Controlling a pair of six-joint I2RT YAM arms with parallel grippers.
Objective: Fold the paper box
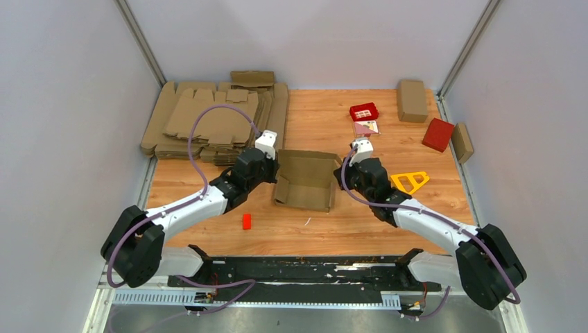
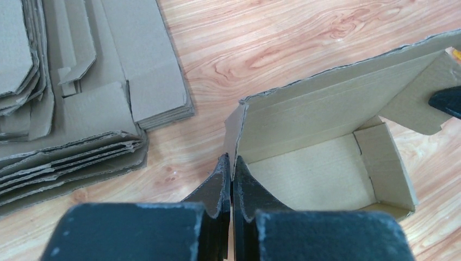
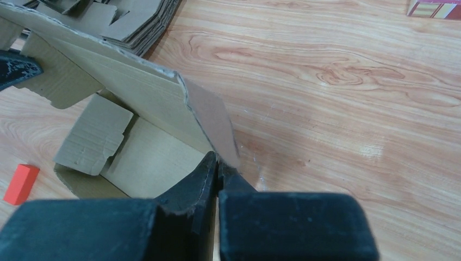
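Both grippers, left gripper [image 2: 232, 179] and right gripper [image 3: 217, 174], pinched onto half-folded brown paper box [image 1: 305, 182], walls raised.

Both arms reach forward and inward over the table, wrists angled toward each other. The left gripper [image 2: 232, 179] has its jaws pressed together; the right gripper [image 3: 216, 173] likewise.

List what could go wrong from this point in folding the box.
1. The left gripper and right gripper each pinch only a thin corner flap of the paper box; pulling apart could tear the cardboard or let it slip out.
2. The inner end flap stands loose and might be crushed when the lid comes down.
3. The small red block lies close and could get bumped.
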